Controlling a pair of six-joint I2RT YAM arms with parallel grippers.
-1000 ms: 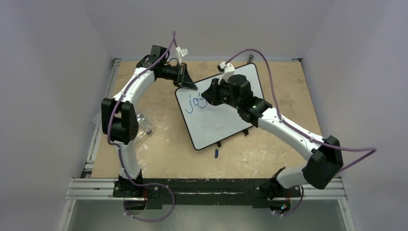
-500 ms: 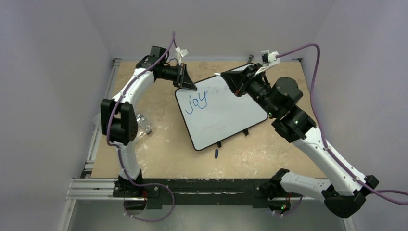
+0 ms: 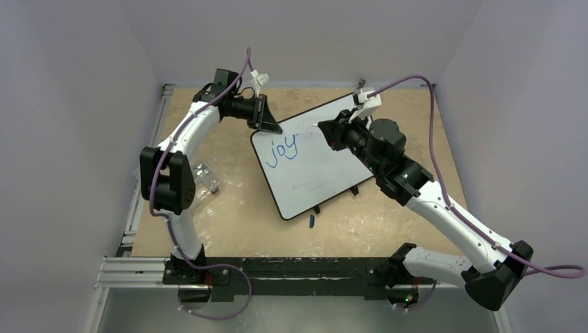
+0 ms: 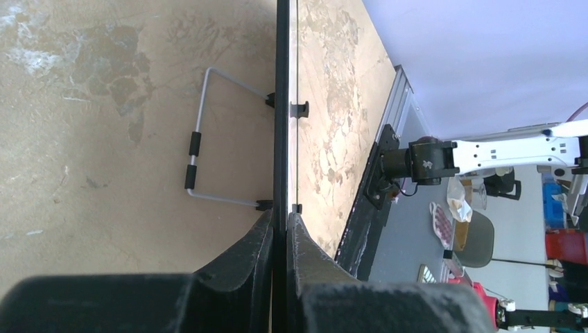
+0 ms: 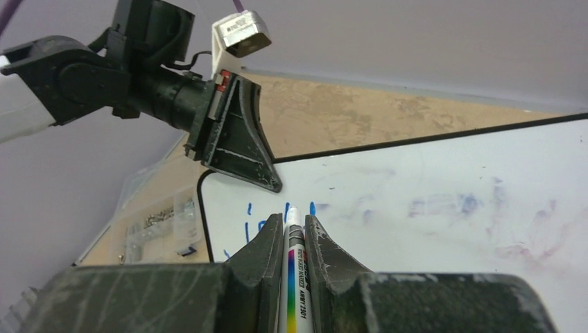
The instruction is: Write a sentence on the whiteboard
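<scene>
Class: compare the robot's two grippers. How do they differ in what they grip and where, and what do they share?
The left gripper clamps the whiteboard by its frame at a far corner; the right gripper holds a marker. The left sits at the board's edge; the right is over its white face. Both are shut.

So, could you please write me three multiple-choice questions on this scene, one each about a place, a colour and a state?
1. Where does the left gripper hold the large white glossy black-framed whiteboard?
A. far left corner
B. near edge
C. right edge

2. What colour is the handwritten word "joy" on it?
A. red
B. blue
C. green

3. What state is the right gripper in?
A. open, empty
B. shut on a white-barrelled marker pen
C. shut on cloth

Answers: A, it clamps that corner; B, the letters are blue; B, the pen sits pinched in it.
</scene>
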